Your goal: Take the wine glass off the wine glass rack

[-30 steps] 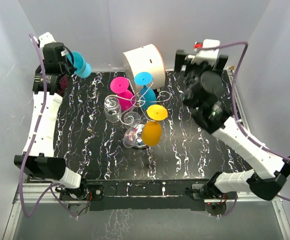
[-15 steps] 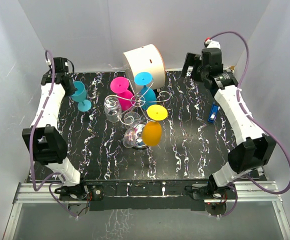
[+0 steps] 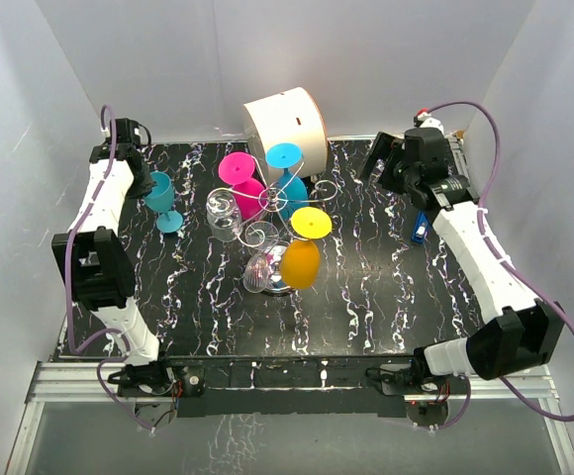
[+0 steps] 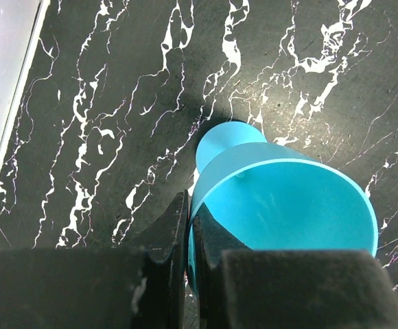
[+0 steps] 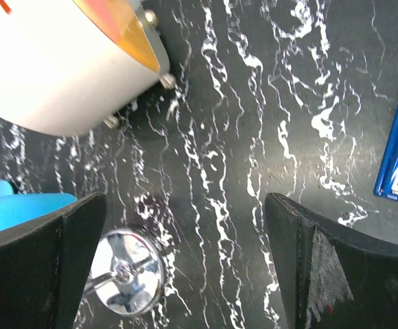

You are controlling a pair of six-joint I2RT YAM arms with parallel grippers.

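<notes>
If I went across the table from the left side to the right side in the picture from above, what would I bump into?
teal wine glass → clear glass → yellow-orange glass → small blue thing

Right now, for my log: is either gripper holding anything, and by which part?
The left gripper pinches the teal wine glass by its bowl's rim; the right gripper, open, holds nothing.
</notes>
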